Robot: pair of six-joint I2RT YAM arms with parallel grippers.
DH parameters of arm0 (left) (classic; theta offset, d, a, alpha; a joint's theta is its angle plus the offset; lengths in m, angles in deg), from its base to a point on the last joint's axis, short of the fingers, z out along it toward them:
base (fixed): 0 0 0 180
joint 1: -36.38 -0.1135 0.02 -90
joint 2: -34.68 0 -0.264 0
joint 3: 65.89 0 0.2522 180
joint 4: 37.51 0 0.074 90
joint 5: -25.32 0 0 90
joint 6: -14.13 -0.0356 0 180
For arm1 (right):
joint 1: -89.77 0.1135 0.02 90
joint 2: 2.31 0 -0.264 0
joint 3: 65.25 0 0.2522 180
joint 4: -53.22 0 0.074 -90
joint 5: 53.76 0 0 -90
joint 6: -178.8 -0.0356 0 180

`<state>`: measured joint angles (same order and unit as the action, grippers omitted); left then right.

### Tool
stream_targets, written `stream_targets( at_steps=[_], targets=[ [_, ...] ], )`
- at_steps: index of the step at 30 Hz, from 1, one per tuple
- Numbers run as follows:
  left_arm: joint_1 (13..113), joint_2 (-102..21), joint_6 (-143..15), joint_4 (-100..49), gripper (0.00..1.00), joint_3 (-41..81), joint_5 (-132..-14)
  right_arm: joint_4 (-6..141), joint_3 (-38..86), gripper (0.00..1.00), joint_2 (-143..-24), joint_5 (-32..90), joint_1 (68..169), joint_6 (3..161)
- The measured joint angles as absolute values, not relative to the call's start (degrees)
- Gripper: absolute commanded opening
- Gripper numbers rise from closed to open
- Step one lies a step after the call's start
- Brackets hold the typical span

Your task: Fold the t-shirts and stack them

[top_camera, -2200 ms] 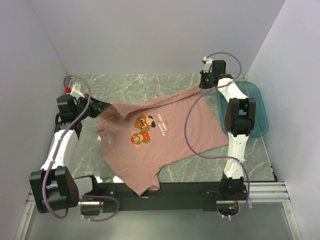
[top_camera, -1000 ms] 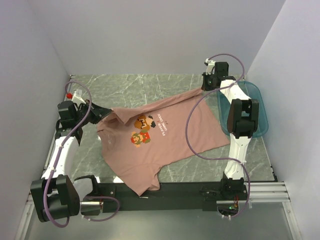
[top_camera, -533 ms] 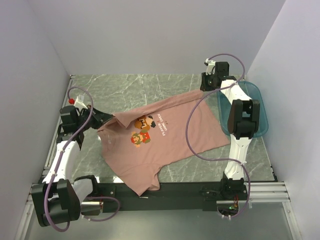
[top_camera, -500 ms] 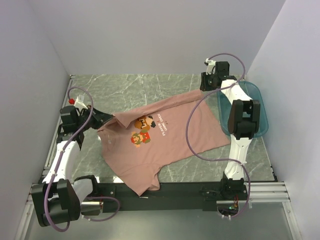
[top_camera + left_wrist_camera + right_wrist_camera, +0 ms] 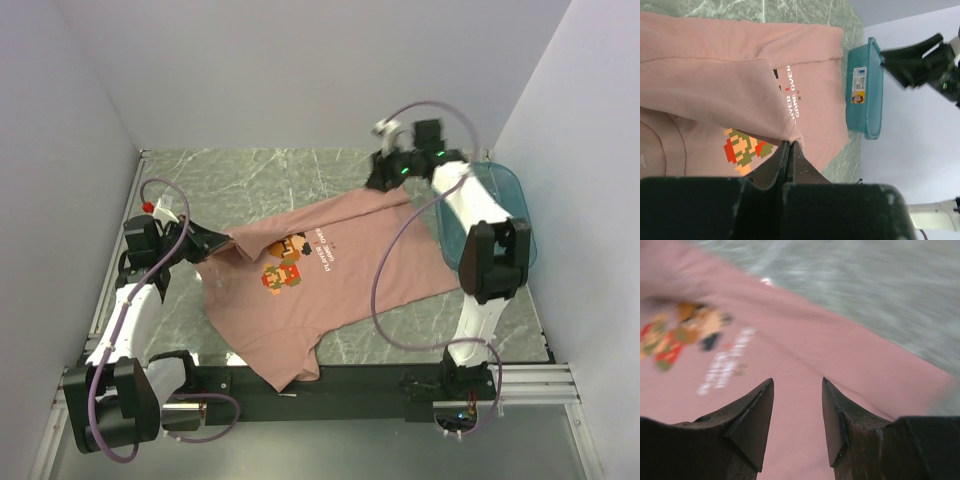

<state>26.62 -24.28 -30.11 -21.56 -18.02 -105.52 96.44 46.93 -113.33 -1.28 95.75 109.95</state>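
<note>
left claw [image 5: 790, 146] aimed inward, clenched on t-shirt [image 5: 340, 270] fold | right claw [image 5: 797, 383] outstretched above t-shirt, released

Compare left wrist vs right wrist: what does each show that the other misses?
Left wrist only: the teal tub beside the t-shirt, the right arm past the tub, and the left fingers shut on a raised fold of fabric. Right wrist only: the right fingers open over the shirt with nothing between them; this view is blurred. Both: the pink t-shirt, its pixel-figure print with white text, and the marble table.
</note>
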Motion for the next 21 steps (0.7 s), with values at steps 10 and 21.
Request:
stream_targets(
  at_steps=[10,21],
  targets=[
    [26.62,-24.34,-28.34,-21.56,0.0,-18.17,-105.34,89.75,29.92,0.53,-103.15,5.82,130.99,110.45],
    [26.64,-24.41,-25.57,-22.93,0.0,-18.17,-105.34,77.75,30.99,0.56,-108.7,20.07,137.04,84.86]
  ],
)
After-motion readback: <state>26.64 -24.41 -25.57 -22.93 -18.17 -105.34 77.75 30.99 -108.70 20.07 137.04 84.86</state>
